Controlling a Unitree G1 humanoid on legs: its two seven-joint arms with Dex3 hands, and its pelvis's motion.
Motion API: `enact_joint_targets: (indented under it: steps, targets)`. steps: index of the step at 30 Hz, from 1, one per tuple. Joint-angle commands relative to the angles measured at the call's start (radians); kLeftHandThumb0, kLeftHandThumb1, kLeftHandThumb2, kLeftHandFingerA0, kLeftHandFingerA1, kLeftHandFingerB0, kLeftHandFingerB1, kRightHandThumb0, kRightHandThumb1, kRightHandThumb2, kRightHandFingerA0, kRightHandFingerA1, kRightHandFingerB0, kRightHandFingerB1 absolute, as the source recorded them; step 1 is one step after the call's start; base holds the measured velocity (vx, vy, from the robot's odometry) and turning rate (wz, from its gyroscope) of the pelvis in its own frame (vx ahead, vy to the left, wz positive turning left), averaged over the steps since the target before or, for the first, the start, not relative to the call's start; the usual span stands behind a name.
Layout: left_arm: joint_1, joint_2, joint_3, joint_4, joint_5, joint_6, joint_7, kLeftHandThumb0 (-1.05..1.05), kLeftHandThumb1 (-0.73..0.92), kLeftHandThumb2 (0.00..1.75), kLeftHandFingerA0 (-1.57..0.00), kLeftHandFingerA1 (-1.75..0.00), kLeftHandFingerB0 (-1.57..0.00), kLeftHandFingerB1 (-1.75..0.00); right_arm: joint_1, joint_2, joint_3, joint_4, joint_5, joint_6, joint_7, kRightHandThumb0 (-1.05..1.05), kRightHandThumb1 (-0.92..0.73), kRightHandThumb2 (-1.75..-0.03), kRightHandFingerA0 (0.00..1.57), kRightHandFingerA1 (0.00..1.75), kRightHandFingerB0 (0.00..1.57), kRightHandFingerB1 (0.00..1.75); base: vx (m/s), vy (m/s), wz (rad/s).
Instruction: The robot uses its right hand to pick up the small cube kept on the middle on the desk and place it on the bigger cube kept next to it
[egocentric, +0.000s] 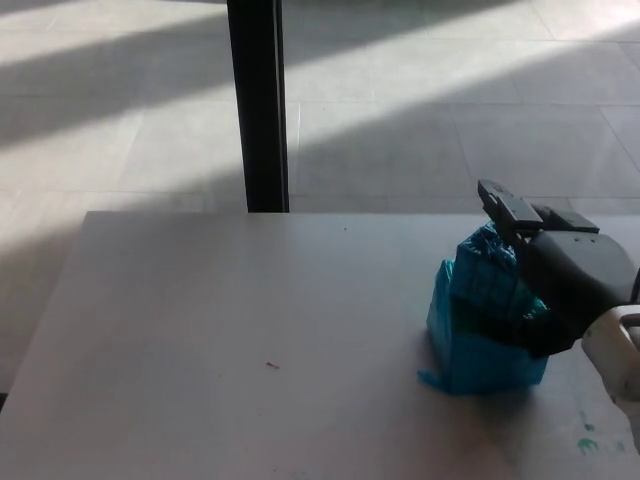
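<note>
Small cube (487, 280): seated on big cube (480, 345), right side of desk (250, 340). It is flanked by the right hand (545, 280); whether the fingers are gripping it cannot be told.

A plain white rectangular desk (220, 330) carries a big cube wrapped in crinkled blue plastic (480, 355) near its right edge.

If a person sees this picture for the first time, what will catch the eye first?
Probably the bright blue stack at the right of the white desk: the small cube sits on the bigger cube. The black right hand is beside the small cube, on the right side. Behind the desk, a dark vertical post stands against the sunlit tiled floor.
</note>
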Motion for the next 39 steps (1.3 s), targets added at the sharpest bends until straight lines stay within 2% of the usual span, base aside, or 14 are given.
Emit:
enact_joint_targets:
  steps: [1,2,7,8,11,13,14,15,17,19,20,22,23,39]
  targets:
    - [0.006,0.014,0.005,-0.015,0.005,-0.014,0.012,-0.99,0.92,0.77,-0.45,-0.62,-0.41,-0.42,0.021,-0.041,-0.006,-0.014,-0.036,0.035,0.032,-0.76,-0.44,-0.74,0.0,0.02,0.07,0.08,0.0,0.0,0.0]
    - [0.006,0.011,0.014,-0.016,-0.004,-0.013,0.013,-0.97,0.75,1.18,-0.44,-0.68,-0.39,-0.53,0.023,-0.049,-0.007,-0.019,-0.04,0.034,0.034,-0.77,-0.45,-0.75,0.0,0.0,0.12,0.07,0.0,0.0,0.0]
    - [0.009,0.011,0.025,-0.025,-0.008,0.003,0.005,-0.99,0.92,0.78,-0.41,-0.61,-0.36,-0.41,0.05,-0.109,-0.04,-0.136,-0.011,0.062,0.138,-0.78,-0.46,-0.81,0.0,0.07,0.0,0.05,0.0,0.0,0.0]
    - [0.012,0.011,0.025,-0.029,-0.005,0.004,0.007,-0.94,0.73,1.18,-0.38,-0.64,-0.32,-0.5,0.056,-0.116,-0.051,-0.161,0.004,0.065,0.158,-0.81,-0.46,-0.84,0.0,0.07,0.0,0.03,0.0,0.0,0.0]
    - [0.009,0.013,0.028,-0.021,-0.007,0.006,-0.001,-1.01,0.92,0.76,-0.39,-0.61,-0.36,-0.41,0.079,-0.117,-0.096,-0.23,0.047,0.086,0.202,-0.85,-0.49,-0.85,0.0,0.04,0.0,0.0,0.0,0.0,0.0]
    - [0.01,0.016,0.015,-0.016,0.009,-0.007,0.004,-0.98,0.77,1.2,-0.4,-0.62,-0.35,-0.5,0.097,-0.118,-0.163,-0.312,0.11,0.092,0.23,-0.88,-0.39,-0.76,0.0,0.0,0.0,0.01,0.0,0.0,0.0]
    - [0.011,0.018,0.013,-0.011,0.013,-0.009,0.008,-1.02,0.92,0.78,-0.43,-0.58,-0.39,-0.41,0.102,-0.122,-0.185,-0.341,0.122,0.095,0.239,-0.89,-0.43,-0.76,0.0,0.0,0.0,0.0,0.0,0.0,0.0]
    - [0.012,0.018,0.013,-0.008,0.013,-0.008,0.011,-0.96,0.76,1.19,-0.44,-0.63,-0.38,-0.51,0.106,-0.127,-0.209,-0.372,0.127,0.101,0.25,-0.89,-0.55,-0.57,0.0,0.0,0.0,0.0,0.0,0.0,0.0]
    - [0.015,0.016,0.015,-0.007,0.013,-0.013,0.01,-0.97,0.76,1.19,-0.44,-0.65,-0.38,-0.52,0.111,-0.129,-0.244,-0.403,0.146,0.104,0.263,-0.91,-0.43,-0.79,0.0,0.0,0.0,0.0,0.0,0.0,0.0]
    - [0.016,0.016,0.015,-0.004,0.012,-0.018,0.009,-1.0,0.92,0.76,-0.46,-0.63,-0.4,-0.42,0.115,-0.139,-0.315,-0.45,0.193,0.107,0.282,-0.9,-0.44,-0.78,0.0,0.0,0.0,0.0,0.0,0.0,0.0]
    - [0.021,0.015,0.016,-0.015,0.01,-0.008,0.006,-0.96,0.76,1.2,-0.41,-0.64,-0.34,-0.5,0.117,-0.157,-0.358,-0.462,0.21,0.102,0.284,-0.88,-0.45,-0.76,0.0,0.0,0.0,0.0,0.0,0.0,0.0]
    - [0.023,0.016,0.016,-0.006,0.011,-0.016,0.003,-0.97,0.76,1.19,-0.44,-0.66,-0.37,-0.52,0.128,-0.18,-0.46,-0.458,0.267,0.087,0.286,-0.87,-0.43,-0.78,0.0,0.0,0.0,0.0,0.0,0.0,0.0]
    - [0.022,0.015,0.02,-0.004,0.007,-0.015,0.005,-1.0,0.92,0.75,-0.48,-0.67,-0.4,-0.42,0.131,-0.185,-0.477,-0.454,0.273,0.084,0.287,-0.9,-0.47,-0.81,0.0,0.0,0.0,0.0,0.0,0.0,0.0]
    - [0.041,0.001,0.019,-0.002,0.01,-0.032,0.016,-1.0,0.92,0.73,-0.45,-0.59,-0.4,-0.42,0.283,-0.169,-1.111,-0.027,0.417,0.032,-0.017,-0.62,-0.66,-0.61,0.0,0.39,0.08,0.38,0.0,0.0,0.0]
